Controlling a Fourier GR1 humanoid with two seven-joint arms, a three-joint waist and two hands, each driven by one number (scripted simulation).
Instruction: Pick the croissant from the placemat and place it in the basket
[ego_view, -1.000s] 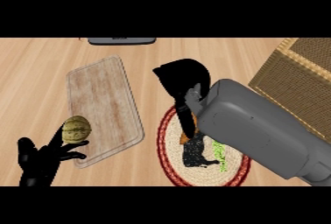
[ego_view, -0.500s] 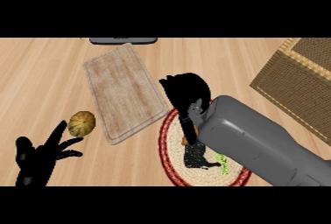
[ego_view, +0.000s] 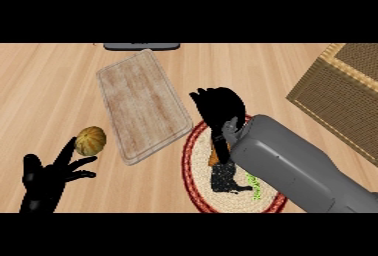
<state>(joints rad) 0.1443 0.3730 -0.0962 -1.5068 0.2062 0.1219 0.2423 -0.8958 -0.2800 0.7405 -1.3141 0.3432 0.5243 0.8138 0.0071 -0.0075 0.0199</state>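
The round woven placemat (ego_view: 193, 165) with a red rim lies in the middle of the counter. Only an orange-brown sliver of the croissant (ego_view: 213, 159) shows on it, tucked against the underside of my right arm. My right hand (ego_view: 218, 106) hangs over the placemat's far edge, seen from its back, and hides what is below it. Its grey forearm comes in from the lower right and covers much of the mat. The wicker basket (ego_view: 347, 95) stands at the right edge. My left hand (ego_view: 46, 176) rests open at the lower left, holding nothing.
A wooden cutting board (ego_view: 142, 110) lies left of the placemat. A round tan fruit (ego_view: 91, 140) sits beside the board, just above my left hand. Something dark (ego_view: 141, 46) lies at the far edge. A small green thing (ego_view: 255, 188) shows on the mat.
The board and fruit sit further right and a little higher. My right hand stays over the placemat's far edge. The left hand remains open at the lower left.
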